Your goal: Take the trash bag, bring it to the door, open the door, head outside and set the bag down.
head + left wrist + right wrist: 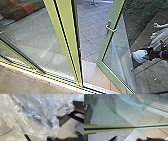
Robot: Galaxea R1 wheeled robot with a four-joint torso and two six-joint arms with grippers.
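glass door ajar, clear bag held in the left gripper

at the left, the left gripper is closed on the gathered plastic of the crinkled, see-through trash bag. that's where the bag is: in the left wrist view it spreads in loose, shiny folds, with a pale speckled floor below.

ahead of the robot, from the left, there's a broad fixed glass pane with blurry red and brown shapes through its upper corner and a faint pale ring lower down. a strip of rough tan ground runs along the foot of it. next comes a thick yellow-green upright post with dark seams, leaning across my line of sight.

right of the post is an opening, and grey square paving lies beyond it. then the green-framed glass door stands open at an angle, a curved silver handle on its frame.

through or in that door's glass, dark leaves show up top; lower, a whitish form joins a dark one, and i can't tell what they are. the right gripper is open, nothing between its tips, near the door's long narrow edge.
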